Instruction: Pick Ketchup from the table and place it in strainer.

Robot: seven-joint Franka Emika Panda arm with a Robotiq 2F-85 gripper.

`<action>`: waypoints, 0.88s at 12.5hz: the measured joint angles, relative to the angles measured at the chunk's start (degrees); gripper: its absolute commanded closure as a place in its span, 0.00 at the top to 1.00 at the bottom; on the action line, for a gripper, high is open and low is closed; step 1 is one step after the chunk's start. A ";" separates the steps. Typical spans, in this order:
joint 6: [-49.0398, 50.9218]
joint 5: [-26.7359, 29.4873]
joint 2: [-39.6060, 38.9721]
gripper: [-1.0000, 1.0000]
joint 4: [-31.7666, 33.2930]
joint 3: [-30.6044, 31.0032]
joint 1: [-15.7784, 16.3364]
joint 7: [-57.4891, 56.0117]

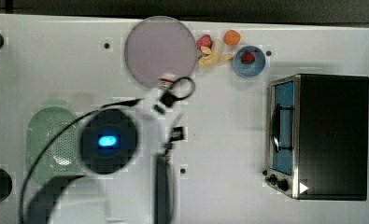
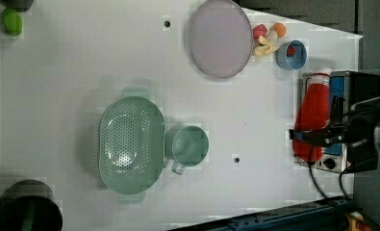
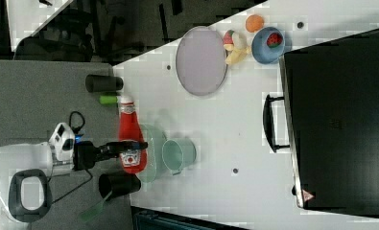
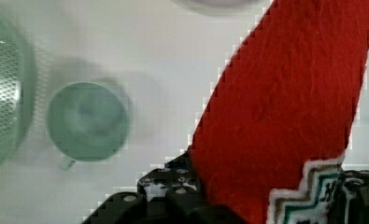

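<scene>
Above the large flat white tabletop [image 2: 82, 72], your gripper [image 3: 129, 146] has its dark fingers clamped on the lower body of the slim red squeeze bottle of ketchup [image 3: 130, 139], at the label. The bottle is off the table and carried in the air, its whitish cap [image 3: 125, 100] pointing away from the grip. In the left view you see the same bottle [image 2: 311, 120] in front of the toaster oven, held by the gripper [image 2: 317, 137] around its lower part. In the wrist view its red body [image 4: 285, 102] runs across the picture, with the label edge [image 4: 308, 191] down by the fingers [image 4: 173, 186].

The pale green oval plastic strainer [image 2: 130, 144], its bottom full of small holes, lies on the table with nothing inside it that you can see. Just beside it, on the left view's right, stands a round green cup [image 2: 190, 146] with a small handle; they look to be touching or very nearly so. In the right view the held bottle overlaps the strainer's edge [image 3: 154, 153], but you cannot tell from that how high it sits above it.

Well apart from the strainer, a big round grey-lilac plate [image 2: 220, 38] lies near the far edge of the table. Beside it sit some small toy fruit pieces [image 2: 267, 38] and a blue bowl [image 2: 292, 55] holding a red strawberry. The black and silver toaster oven [image 1: 322, 135] stands on the top view's right.
</scene>
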State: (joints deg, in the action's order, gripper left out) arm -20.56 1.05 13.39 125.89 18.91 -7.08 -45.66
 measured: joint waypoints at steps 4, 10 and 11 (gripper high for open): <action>-0.18 1.07 -2.62 0.63 -0.11 7.76 0.86 10.80; -16.28 1.11 -13.06 0.63 -0.22 20.62 1.74 29.36; -18.35 1.12 -15.58 0.63 -0.34 22.66 2.06 32.97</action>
State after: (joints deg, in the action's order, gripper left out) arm -38.92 2.17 -2.19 125.56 41.57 -5.02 -12.69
